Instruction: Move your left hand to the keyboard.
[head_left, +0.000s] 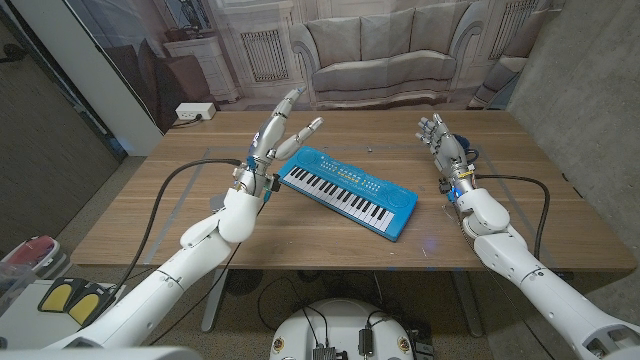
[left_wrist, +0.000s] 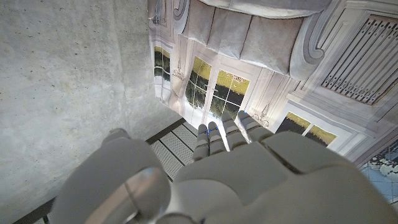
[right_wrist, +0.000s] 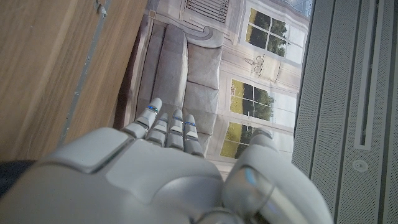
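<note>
The robot's left hand (head_left: 268, 140) and right hand (head_left: 443, 146) were grey-jointed with blue bands, on glossy white arms trailing black cables.

You have no lettering, brand, number or sign to read here; any markings on the blue keyboard (head_left: 348, 190) are too small to read.

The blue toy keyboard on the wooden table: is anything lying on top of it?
Nothing lies on the blue toy keyboard; its keys show bare. The left hand is raised beside its left end, fingers spread, not touching it. What is under it on the wooden table is hidden.
</note>
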